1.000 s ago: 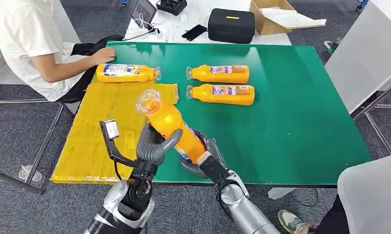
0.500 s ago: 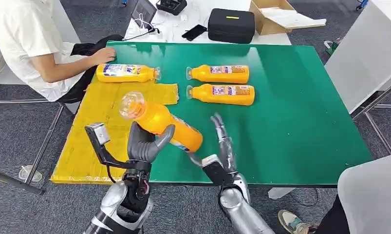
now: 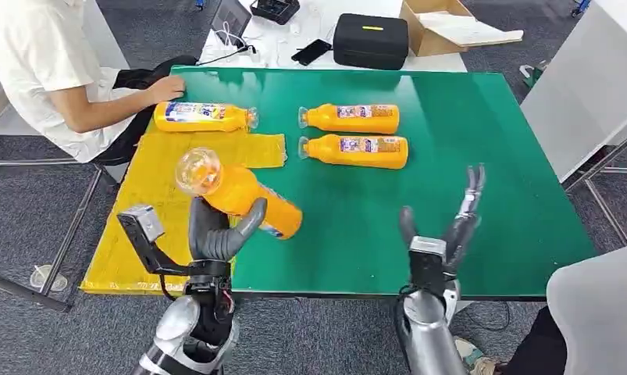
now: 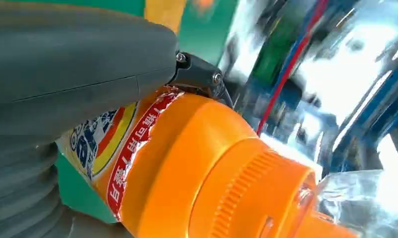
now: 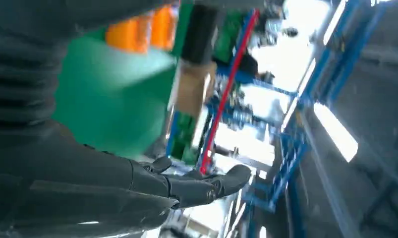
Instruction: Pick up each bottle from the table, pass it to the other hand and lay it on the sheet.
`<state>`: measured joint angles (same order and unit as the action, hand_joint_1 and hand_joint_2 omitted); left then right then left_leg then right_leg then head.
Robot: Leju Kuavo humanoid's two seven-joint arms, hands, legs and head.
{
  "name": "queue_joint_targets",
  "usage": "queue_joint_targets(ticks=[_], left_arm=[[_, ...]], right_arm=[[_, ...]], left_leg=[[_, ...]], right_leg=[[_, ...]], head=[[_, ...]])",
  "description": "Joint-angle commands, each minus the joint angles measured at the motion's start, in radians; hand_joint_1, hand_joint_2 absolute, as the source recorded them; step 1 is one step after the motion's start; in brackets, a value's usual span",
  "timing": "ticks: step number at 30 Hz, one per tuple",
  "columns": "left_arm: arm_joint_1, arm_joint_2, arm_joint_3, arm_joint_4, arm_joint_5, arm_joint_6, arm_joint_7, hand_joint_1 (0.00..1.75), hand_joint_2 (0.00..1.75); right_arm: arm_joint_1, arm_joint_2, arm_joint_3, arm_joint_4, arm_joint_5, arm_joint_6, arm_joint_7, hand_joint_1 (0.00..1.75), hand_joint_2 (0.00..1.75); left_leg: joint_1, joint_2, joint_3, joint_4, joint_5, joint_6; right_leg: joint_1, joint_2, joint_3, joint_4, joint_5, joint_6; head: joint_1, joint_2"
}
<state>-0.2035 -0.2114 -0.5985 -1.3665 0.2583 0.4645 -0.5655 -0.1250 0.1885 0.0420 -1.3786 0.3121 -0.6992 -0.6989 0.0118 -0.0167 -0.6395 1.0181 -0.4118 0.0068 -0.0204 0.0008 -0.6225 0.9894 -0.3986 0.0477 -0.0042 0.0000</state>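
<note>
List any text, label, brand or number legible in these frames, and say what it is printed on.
None can be read outright.
Held bottle, gripped by the left hand: the label's red band carries white Chinese characters, seen sideways and blurred.
Two bottles on the green table and: labels too small.
Bottle on the yellow sheet: label too small.
Black case: yellow mark, no readable text.

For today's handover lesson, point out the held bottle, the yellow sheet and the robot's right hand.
held bottle (image 3: 247,199), head view, orange body.
yellow sheet (image 3: 150,207), head view, bare middle.
right hand (image 3: 443,234), head view, palm.
</note>
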Motion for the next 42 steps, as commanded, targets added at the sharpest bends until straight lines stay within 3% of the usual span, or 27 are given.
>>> queue_joint_targets(ticks=[1, 2, 4, 7, 10, 11, 18, 20, 26, 32, 38, 39, 40, 41, 42], left_arm=[[-0.223, 0.079, -0.085, 0.333, -0.375, 0.139, 0.038, 1.75, 1.75], [-0.223, 0.079, -0.085, 0.333, -0.375, 0.139, 0.038, 1.75, 1.75], [-0.306, 0.088, -0.129, 0.461, -0.648, 0.203, 0.16, 1.75, 1.75], [-0.382, 0.086, -0.124, 0.609, -0.827, 0.18, 0.265, 1.75, 1.75], [-0.407, 0.072, -0.08, 0.698, -0.873, 0.104, 0.277, 1.75, 1.75], [-0.412, 0.066, -0.055, 0.739, -0.852, 0.028, 0.272, 1.75, 1.75], [-0.459, 0.059, -0.057, 0.908, -0.922, -0.061, 0.299, 1.75, 1.75], [-0.49, 0.074, -0.117, 0.962, -1.03, -0.06, 0.356, 1.75, 1.75], [-0.496, 0.08, -0.116, 0.971, -1.036, -0.065, 0.354, 1.75, 1.75], [-0.534, 0.079, -0.062, 1.051, -1.005, -0.231, 0.412, 1.69, 1.75], [-0.561, 0.087, -0.055, 1.082, -1.031, -0.292, 0.511, 1.64, 1.75], [-0.564, 0.087, -0.048, 1.089, -1.028, -0.315, 0.523, 1.41, 1.75], [-0.565, 0.087, -0.042, 1.093, -1.023, -0.333, 0.53, 0.65, 1.75], [-0.566, 0.088, -0.04, 1.095, -1.022, -0.352, 0.532, 0.37, 1.75], [-0.565, 0.089, -0.038, 1.096, -1.021, -0.358, 0.531, 0.26, 1.75]], right_arm=[[-0.016, -0.031, 0.026, -0.02, -0.031, 0.001, 0.001, 0.0, 0.0], [-0.016, -0.031, 0.026, -0.02, -0.031, 0.001, 0.001, 0.0, 0.0], [-0.042, -0.037, 0.064, 0.003, -0.062, 0.001, 0.001, 0.0, 0.0], [-0.058, -0.037, 0.083, 0.028, -0.073, 0.001, 0.001, 0.0, 0.0], [-0.059, -0.052, 0.106, 0.037, -0.081, 0.001, 0.001, 0.0, 0.0], [-0.062, -0.064, 0.127, 0.047, -0.097, 0.002, 0.001, 0.0, 1.75], [-0.077, -0.072, 0.154, 0.08, -0.134, 0.032, 0.001, 0.0, 1.75], [-0.085, -0.074, 0.166, 0.093, -0.133, 0.053, 0.001, 0.0, 1.75], [-0.089, -0.071, 0.168, 0.099, -0.131, 0.051, 0.001, 0.0, 1.75], [-0.099, -0.064, 0.162, 0.137, -0.149, 0.083, 0.001, 0.0, 1.75], [-0.102, -0.059, 0.144, 0.159, -0.162, 0.094, 0.001, 0.0, 1.75], [-0.103, -0.058, 0.143, 0.163, -0.161, 0.094, 0.001, 0.0, 1.75], [-0.103, -0.057, 0.141, 0.166, -0.164, 0.099, 0.001, 0.0, 1.75], [-0.104, -0.056, 0.141, 0.169, -0.161, 0.1, 0.001, 0.0, 1.75], [-0.103, -0.056, 0.14, 0.168, -0.161, 0.1, 0.001, 0.0, 1.75]], left_leg=[[0.0, 0.0, 0.003, -0.001, 0.001, 0.0], [0.0, 0.0, 0.004, -0.001, 0.0, 0.0], [0.0, 0.001, 0.004, -0.001, 0.0, 0.001], [0.001, 0.003, 0.004, -0.001, 0.0, 0.001], [0.001, 0.002, 0.004, -0.001, 0.001, 0.001], [0.001, 0.003, 0.004, -0.001, 0.001, 0.001], [0.001, 0.006, 0.007, 0.0, -0.001, 0.001], [0.001, 0.004, 0.005, 0.0, 0.0, 0.001], [0.001, 0.003, 0.003, 0.0, 0.0, 0.001], [0.001, 0.005, 0.004, 0.0, 0.0, 0.001], [0.001, 0.004, 0.003, 0.0, 0.0, 0.001], [0.001, 0.003, 0.002, 0.0, 0.001, 0.001], [0.001, 0.004, 0.003, 0.0, 0.0, 0.001], [0.001, 0.003, 0.002, 0.0, 0.001, 0.001], [0.001, 0.003, 0.002, 0.0, 0.001, 0.001]], right_leg=[[0.001, -0.002, 0.003, -0.001, 0.0, -0.002], [0.001, -0.002, 0.005, -0.001, 0.0, -0.002], [0.001, 0.0, 0.005, -0.001, 0.0, -0.002], [0.001, 0.001, 0.005, -0.001, 0.001, -0.002], [0.001, 0.001, 0.005, -0.001, 0.001, -0.002], [0.001, 0.001, 0.004, -0.001, 0.001, -0.002], [0.002, 0.003, 0.007, -0.001, 0.0, -0.003], [0.002, 0.002, 0.005, -0.001, 0.0, -0.002], [0.001, 0.002, 0.003, 0.0, 0.001, -0.002], [0.002, 0.003, 0.005, 0.0, 0.0, -0.002], [0.002, 0.002, 0.003, 0.0, 0.001, -0.002], [0.001, 0.002, 0.003, 0.0, 0.001, -0.001], [0.002, 0.003, 0.004, 0.0, 0.001, -0.002], [0.001, 0.002, 0.003, 0.0, 0.001, -0.001], [0.001, 0.002, 0.003, 0.0, 0.001, -0.001]], head=[[0.0, 0.0], [0.0, 0.0], [0.0, 0.0], [0.0, 0.0], [0.0, 0.0], [0.0, 0.0], [0.0, 0.0], [0.0, 0.0], [0.0, 0.0], [0.0, 0.0], [0.0, 0.0], [0.0, 0.0], [0.0, 0.0], [0.0, 0.0], [0.0, 0.0]])
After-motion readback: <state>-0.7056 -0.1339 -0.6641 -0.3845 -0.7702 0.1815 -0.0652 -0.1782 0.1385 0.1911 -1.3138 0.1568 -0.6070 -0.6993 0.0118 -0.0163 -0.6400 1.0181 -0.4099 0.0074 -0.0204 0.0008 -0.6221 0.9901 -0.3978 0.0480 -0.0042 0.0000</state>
